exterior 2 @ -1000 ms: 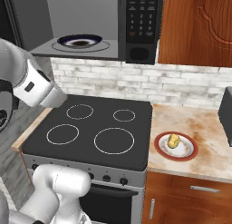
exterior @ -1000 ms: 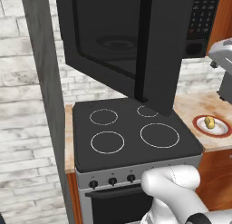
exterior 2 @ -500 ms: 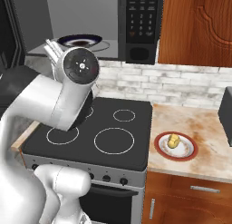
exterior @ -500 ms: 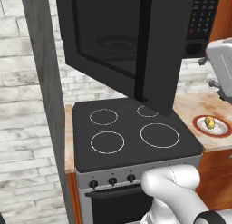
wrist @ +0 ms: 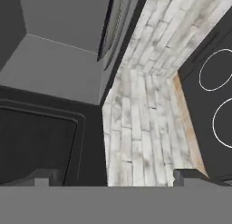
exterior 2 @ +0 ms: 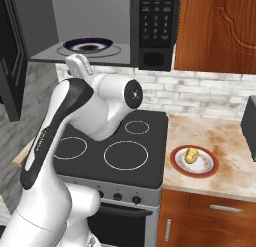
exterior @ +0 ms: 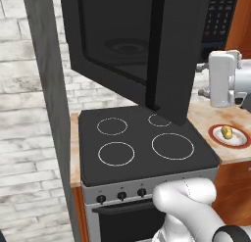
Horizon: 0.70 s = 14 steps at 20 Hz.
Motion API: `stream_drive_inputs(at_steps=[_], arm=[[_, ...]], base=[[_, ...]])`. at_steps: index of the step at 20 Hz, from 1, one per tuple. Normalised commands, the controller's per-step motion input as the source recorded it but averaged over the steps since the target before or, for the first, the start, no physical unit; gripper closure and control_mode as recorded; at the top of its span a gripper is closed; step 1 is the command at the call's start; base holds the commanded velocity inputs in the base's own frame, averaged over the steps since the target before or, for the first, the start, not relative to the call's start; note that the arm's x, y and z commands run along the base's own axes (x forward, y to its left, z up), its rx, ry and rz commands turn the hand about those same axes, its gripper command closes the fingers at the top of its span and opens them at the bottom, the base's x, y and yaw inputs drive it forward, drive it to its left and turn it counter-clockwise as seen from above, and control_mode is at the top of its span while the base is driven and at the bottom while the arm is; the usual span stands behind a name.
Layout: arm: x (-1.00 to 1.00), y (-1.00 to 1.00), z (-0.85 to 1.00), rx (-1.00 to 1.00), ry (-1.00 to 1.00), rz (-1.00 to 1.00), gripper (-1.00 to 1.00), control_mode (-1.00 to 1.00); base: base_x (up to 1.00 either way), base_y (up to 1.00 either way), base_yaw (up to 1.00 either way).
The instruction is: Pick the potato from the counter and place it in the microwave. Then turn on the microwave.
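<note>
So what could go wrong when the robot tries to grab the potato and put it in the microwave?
1. The potato is a small round lump on a plate, so it could roll or slip out of the open claw.
2. The microwave door hangs wide open over the stove, so the swinging arm might bump it.
3. A dish already sits inside, leaving less room.

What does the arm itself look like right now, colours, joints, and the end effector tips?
The arm is glossy white with rounded, tubular links. A black band runs along one link, and a dark round cap with a small pale centre mark covers a joint. No loose cables show. In the hand view the end effector has two small dark grey, blocky fingertips.
</note>
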Motion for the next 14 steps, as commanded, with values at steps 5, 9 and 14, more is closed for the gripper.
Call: stream_drive_inputs(at_steps=[5,9,14], arm=[[0.3,0.49,-0.06,0.18,0.03,0.23,-1.0,-1.0],[0.25,0.47,0.0,0.12,0.03,0.22,-1.0,-1.0],[0.16,0.52,0.0,0.08,0.05,0.22,-1.0,-1.0]], base=[[0.0,0.0,0.0],[0.0,0.0,0.0],[0.0,0.0,0.0]])
